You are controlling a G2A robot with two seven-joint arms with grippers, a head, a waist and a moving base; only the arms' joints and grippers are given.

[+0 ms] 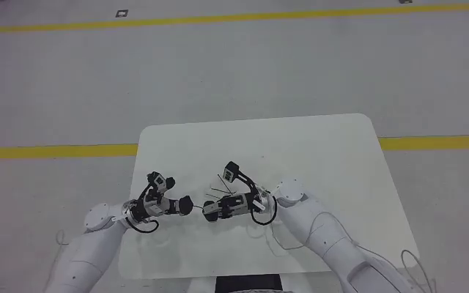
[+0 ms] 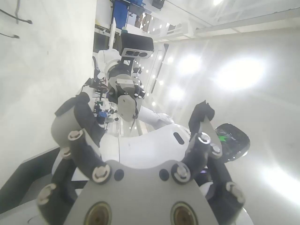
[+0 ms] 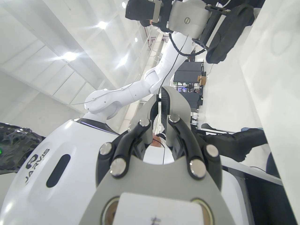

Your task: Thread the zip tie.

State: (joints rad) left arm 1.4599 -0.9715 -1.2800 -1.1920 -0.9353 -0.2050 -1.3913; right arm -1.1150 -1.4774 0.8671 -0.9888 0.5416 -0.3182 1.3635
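observed: right gripper (image 3: pixel 161 94) pinched shut on a thin black plastic zip tie (image 3: pixel 169 71), held clear above the white rounded table (image 1: pixel 330 146). the strap runs out toward the left gripper (image 1: pixel 185 205), which faces it close by, jaws spread wide and holding nothing.

assessment: the tie looks very light, springy and slick. its free length will likely flex and wander, so a hold close to the end being fed seems advisable.

the top view gives the narrow gap between the grippers and the loose black ties (image 1: pixel 220 192) lying on the table beyond them. the left wrist view gives the right gripper's closed fingers head-on. the right wrist view gives the strap's line.
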